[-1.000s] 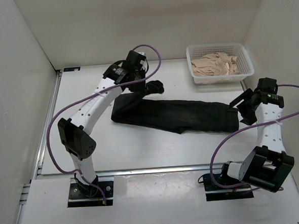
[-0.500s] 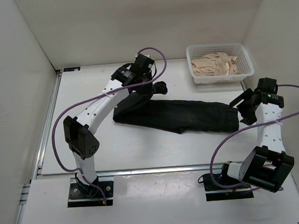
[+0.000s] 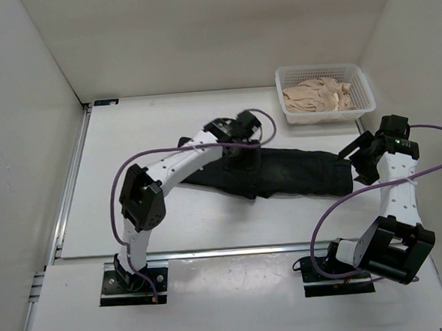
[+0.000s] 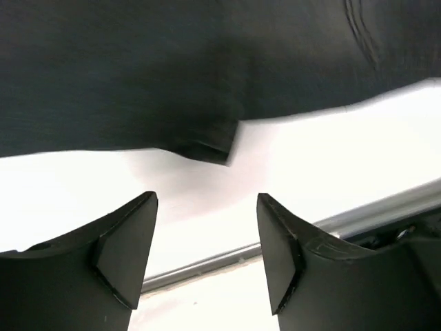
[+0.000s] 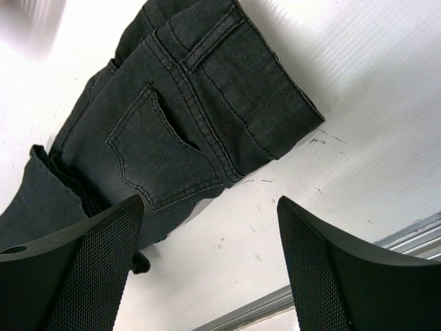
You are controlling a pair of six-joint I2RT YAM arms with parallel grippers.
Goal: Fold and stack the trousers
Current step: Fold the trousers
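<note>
Across the middle of the table (image 3: 114, 142), the black trousers (image 3: 304, 172) are now seen as a shorter, doubled band. A second ago they were already partly folded, with the leg ends held up over the garment, right of its left end. Those leg ends have been carried rightward over the garment and laid down on it. The left fingers (image 4: 127, 248), pinched tight until a moment ago, are now parted with nothing between them. In the left wrist view a hem corner (image 4: 207, 148) is seen lying loose just beyond them, against the white surface.

The right fingers (image 5: 89, 262) have not been moved. They are kept wide apart and empty, just beside the waist end, where a back pocket (image 5: 155, 148) and the waistband are shown flat on the table.

From this, the first lengthwise fold is judged to be made and released. How squarely the upper layer sits on the lower cannot be told, as the left arm covers the folded part from above. A further fold is probably wanted before the stacking is done. The basket (image 3: 367, 105) of beige cloth is left untouched at the far right
</note>
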